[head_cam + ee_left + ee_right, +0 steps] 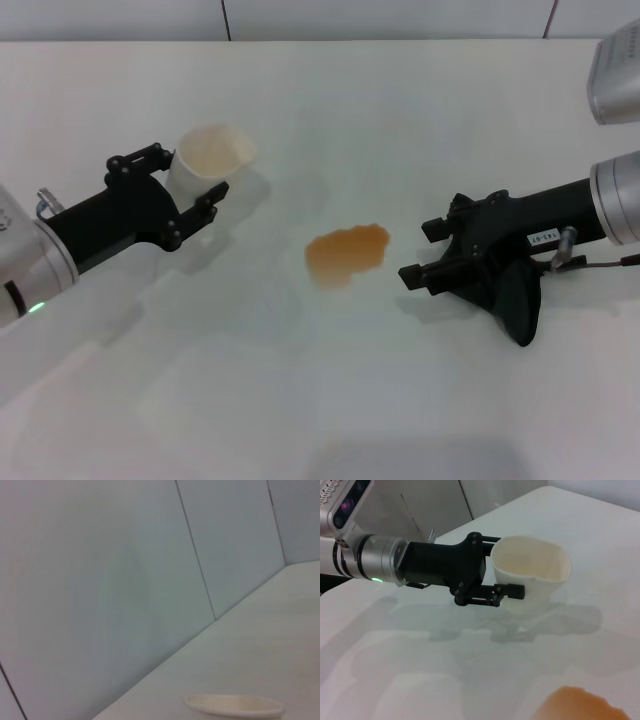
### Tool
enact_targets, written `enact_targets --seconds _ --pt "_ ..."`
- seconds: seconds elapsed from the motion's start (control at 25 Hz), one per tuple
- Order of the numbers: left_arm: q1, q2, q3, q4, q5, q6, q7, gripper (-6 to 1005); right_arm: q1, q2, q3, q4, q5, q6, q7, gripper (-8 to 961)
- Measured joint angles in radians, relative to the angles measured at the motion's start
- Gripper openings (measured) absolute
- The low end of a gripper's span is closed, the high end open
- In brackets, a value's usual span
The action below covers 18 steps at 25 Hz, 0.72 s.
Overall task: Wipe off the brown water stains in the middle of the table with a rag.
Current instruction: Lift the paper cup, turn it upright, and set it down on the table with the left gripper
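Observation:
The brown water stain (347,252) is an orange-brown blotch in the middle of the white table (330,400). Part of it also shows in the right wrist view (585,706). My right gripper (425,250) is just right of the stain and points at it. The black rag (518,300) lies on the table under the gripper in a pointed fold. My left gripper (192,177) is at the left, shut around a white cup (208,158) with a tan inside. The cup (530,575) and left gripper (504,566) also show in the right wrist view.
The cup's rim (234,707) shows in the left wrist view, with grey wall panels (125,580) behind the table's far edge. A grey metal part of the robot (615,70) is at the upper right.

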Motion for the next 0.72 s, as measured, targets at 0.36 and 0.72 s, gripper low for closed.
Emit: enact_targets --seconds 0.36,0.72 --pt "-0.045 -0.002 0.006 -0.097 -0.054 -0.018 0.087 560 0.002 0.002 -0.001 -0.002 -0.022 -0.004 0.008 790" --pt "-0.047 -0.005 0.004 -0.117 -0.062 -0.02 0.105 561 0.003 0.003 -0.003 0.0 -0.025 -0.004 0.008 790"
